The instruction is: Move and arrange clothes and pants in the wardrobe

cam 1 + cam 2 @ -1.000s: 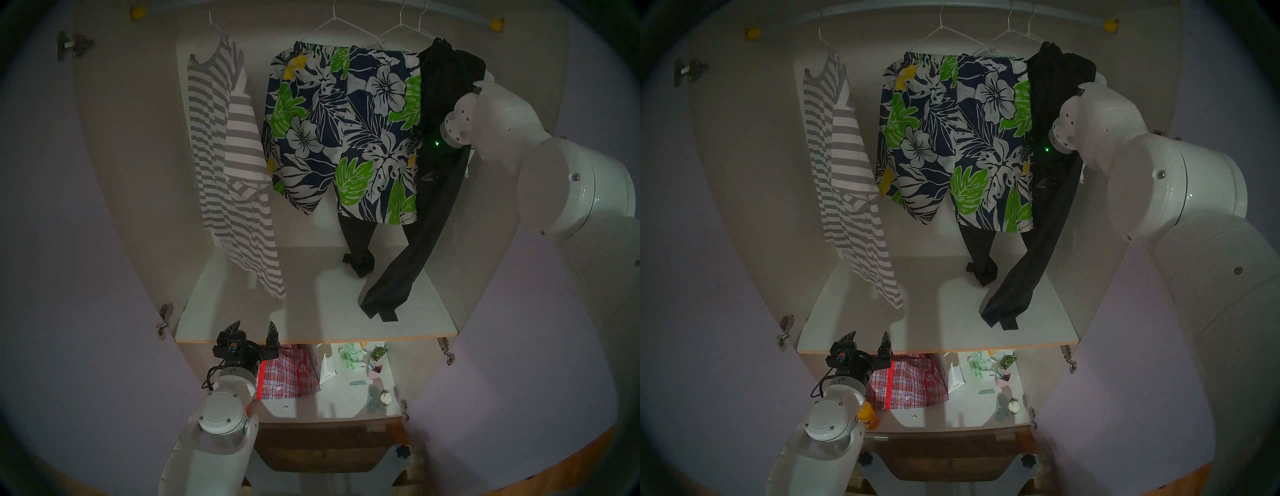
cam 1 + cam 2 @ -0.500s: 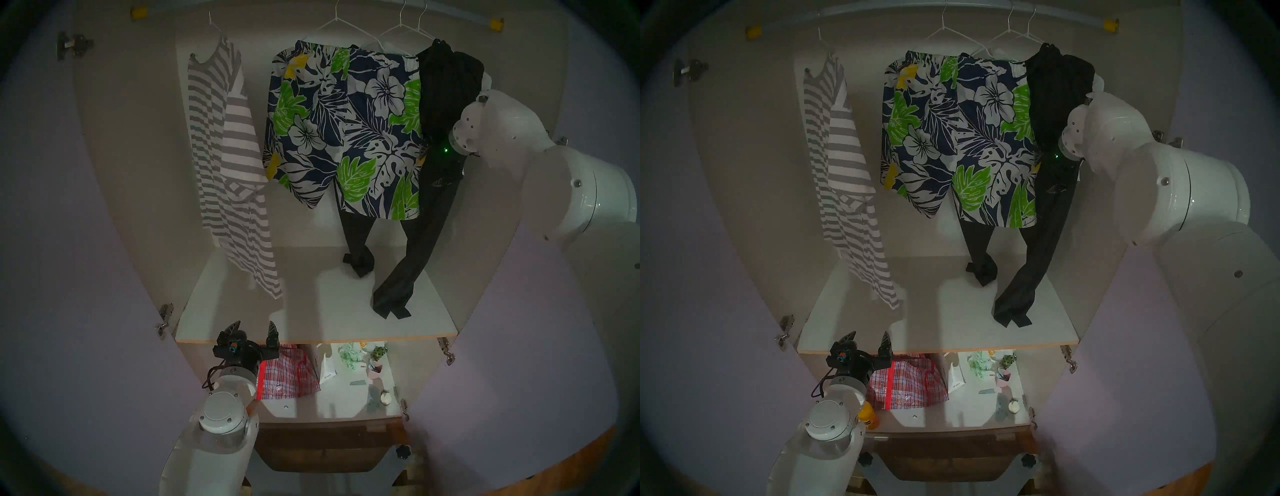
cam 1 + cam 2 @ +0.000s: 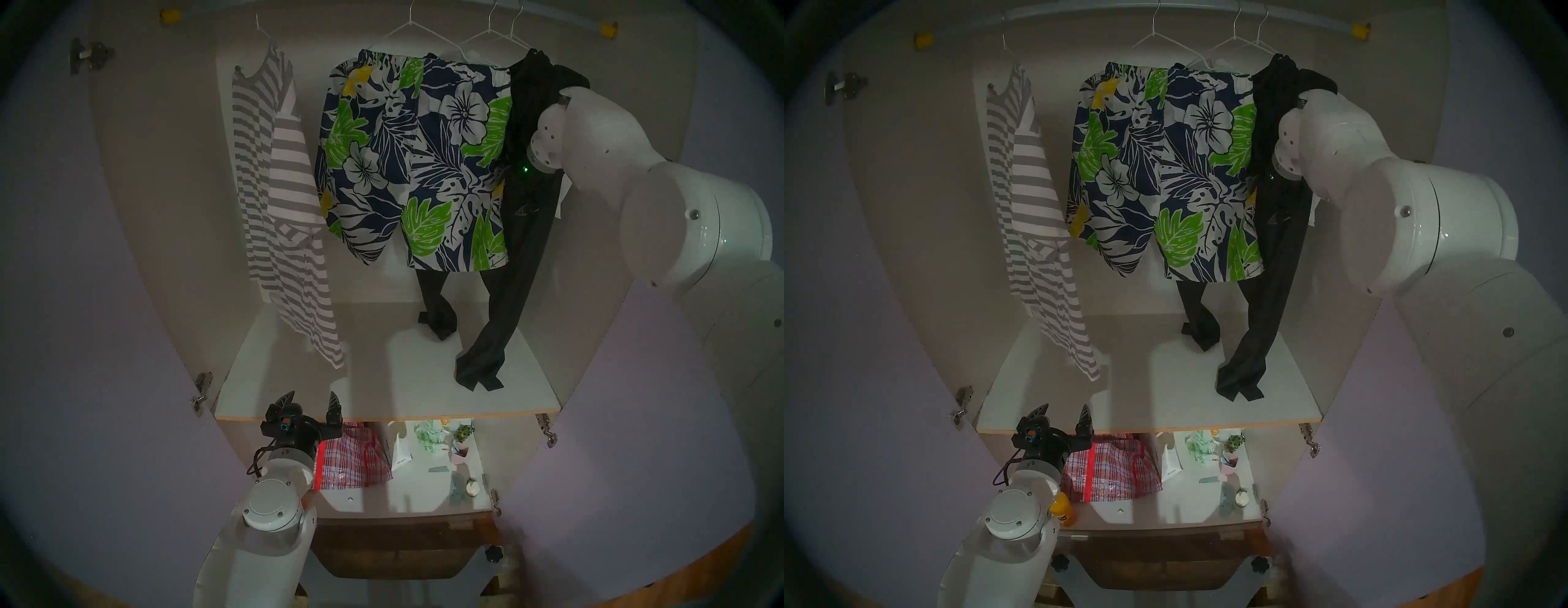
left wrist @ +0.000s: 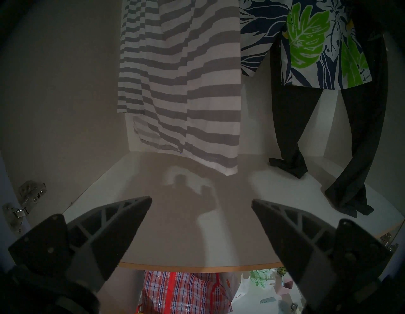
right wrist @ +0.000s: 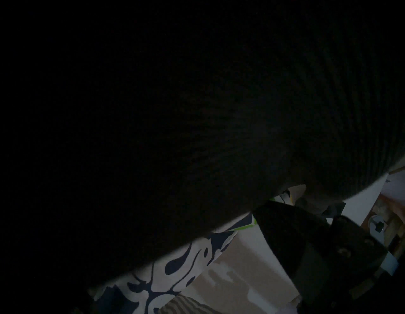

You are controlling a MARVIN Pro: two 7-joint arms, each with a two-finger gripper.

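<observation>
A white shelf (image 3: 382,382) with a pale wood front edge spans the middle of the head view, inside a wardrobe (image 3: 169,212) with white inner panels. Two cuffs of the long black pants (image 3: 509,297) rest on it: one crumpled at the centre back, one splayed right of centre, nearer the front edge. The rest of the shelf surface is bare, crossed by soft shadows.

Below it, in the lower middle of the frame, sits a second white shelf (image 3: 369,503). On it lie a red checked bag (image 3: 352,460) at left, a white bag (image 3: 401,452) beside it, and small items at right, too small to identify.
</observation>
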